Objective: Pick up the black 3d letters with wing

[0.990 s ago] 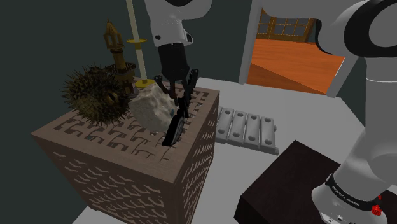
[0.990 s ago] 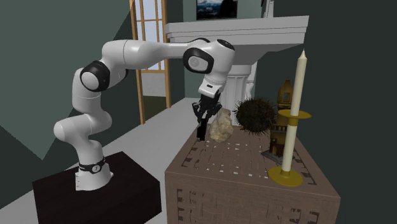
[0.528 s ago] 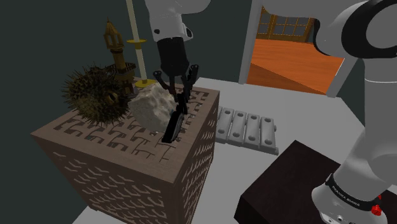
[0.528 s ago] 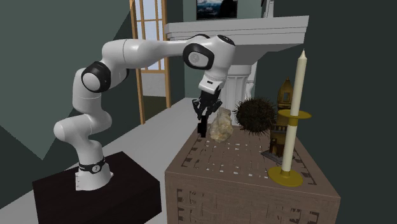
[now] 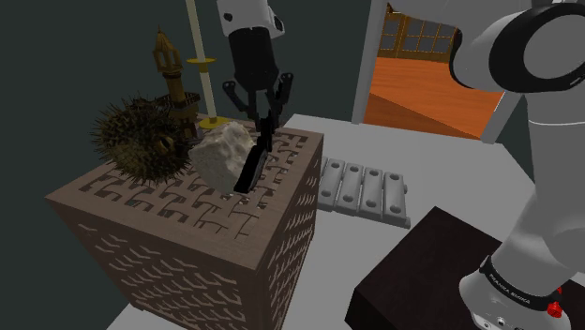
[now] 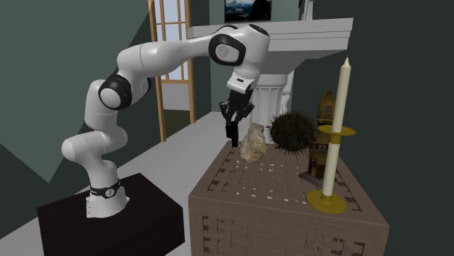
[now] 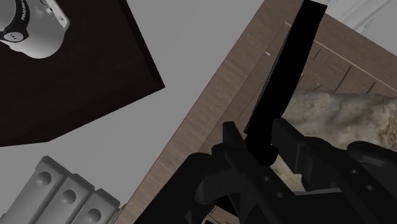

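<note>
Thin black letters piece (image 5: 252, 167), clasped in pincer (image 5: 262, 127), hangs tilted above box (image 5: 187, 234).

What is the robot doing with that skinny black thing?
The white arm's gripper is shut on the black 3d letters, a thin dark piece that hangs down from it. It holds the piece over the brown patterned box, and the lower end looks just clear of the top. A pale rock sits right next to the piece, with a spiky ball behind the rock.

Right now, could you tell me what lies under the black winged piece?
The brown carved box's top, by its edge beside the pale rock; the black piece hides a strip.
</note>
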Motion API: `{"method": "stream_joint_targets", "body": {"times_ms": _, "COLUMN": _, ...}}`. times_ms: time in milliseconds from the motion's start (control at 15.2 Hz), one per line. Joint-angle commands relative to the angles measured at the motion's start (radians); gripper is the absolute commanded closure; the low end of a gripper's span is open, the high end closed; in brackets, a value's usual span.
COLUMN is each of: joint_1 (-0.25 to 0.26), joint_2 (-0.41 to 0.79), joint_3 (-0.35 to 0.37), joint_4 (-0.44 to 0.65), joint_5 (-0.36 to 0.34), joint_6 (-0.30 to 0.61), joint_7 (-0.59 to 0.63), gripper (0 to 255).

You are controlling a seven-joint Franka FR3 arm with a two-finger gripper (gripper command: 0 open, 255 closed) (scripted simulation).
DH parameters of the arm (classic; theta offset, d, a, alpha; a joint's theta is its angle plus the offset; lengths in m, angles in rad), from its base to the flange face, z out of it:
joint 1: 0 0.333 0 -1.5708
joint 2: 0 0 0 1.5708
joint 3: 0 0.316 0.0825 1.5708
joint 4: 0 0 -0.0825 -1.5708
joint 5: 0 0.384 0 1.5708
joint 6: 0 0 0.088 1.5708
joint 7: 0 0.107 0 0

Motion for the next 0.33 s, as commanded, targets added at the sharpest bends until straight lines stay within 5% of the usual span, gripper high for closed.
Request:
{"method": "stream_joint_targets", "body": {"times_ms": 0, "joint_1": 0.014, "joint_2": 0.024, "joint_3": 0.001, "joint_4": 0.064, "joint_5": -0.007, "joint_6": -0.04, "joint_7": 0.012, "gripper": 255}}
{"method": "stream_joint_targets", "body": {"times_ms": 264, "joint_1": 0.035, "joint_2": 0.058, "joint_3": 0.001, "joint_4": 0.152, "joint_5": -0.016, "joint_6": -0.091, "joint_7": 0.028, "gripper": 255}}
